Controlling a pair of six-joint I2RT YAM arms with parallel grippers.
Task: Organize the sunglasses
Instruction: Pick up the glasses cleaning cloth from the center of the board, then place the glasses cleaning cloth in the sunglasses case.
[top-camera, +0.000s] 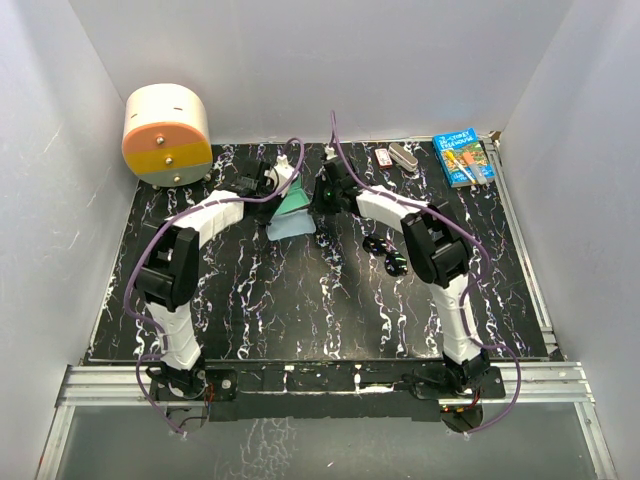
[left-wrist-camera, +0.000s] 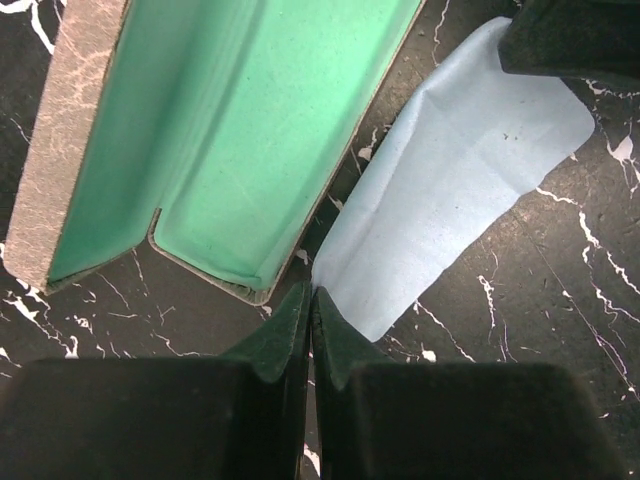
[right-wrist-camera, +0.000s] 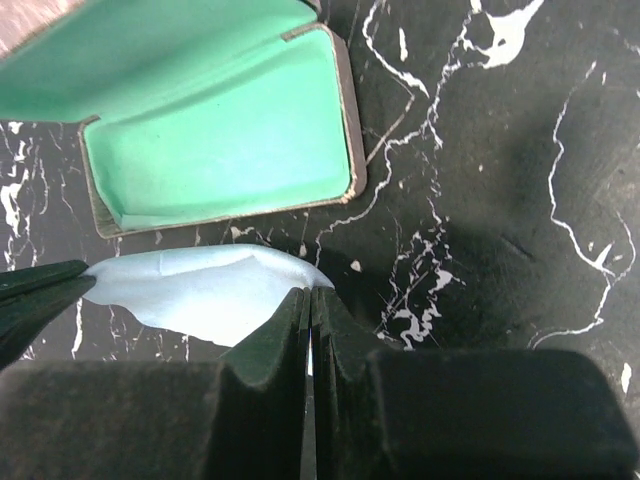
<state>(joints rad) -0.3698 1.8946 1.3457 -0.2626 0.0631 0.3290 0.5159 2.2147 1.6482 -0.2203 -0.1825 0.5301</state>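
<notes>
The black sunglasses (top-camera: 385, 254) lie on the black marble table to the right of centre, apart from both grippers and seen only in the top view. The grey-brown case (top-camera: 296, 198) lies open, showing its teal lining (left-wrist-camera: 240, 130) (right-wrist-camera: 210, 130). The light-blue cloth (top-camera: 291, 228) (left-wrist-camera: 460, 170) (right-wrist-camera: 200, 290) is spread in front of the case. My left gripper (top-camera: 275, 206) (left-wrist-camera: 312, 292) is shut on one corner of the cloth. My right gripper (top-camera: 320, 212) (right-wrist-camera: 310, 293) is shut on the opposite edge.
A round white, orange and yellow container (top-camera: 166, 135) stands at the back left. A blue book (top-camera: 463, 158) and two small objects (top-camera: 395, 157) lie at the back right. White walls enclose the table.
</notes>
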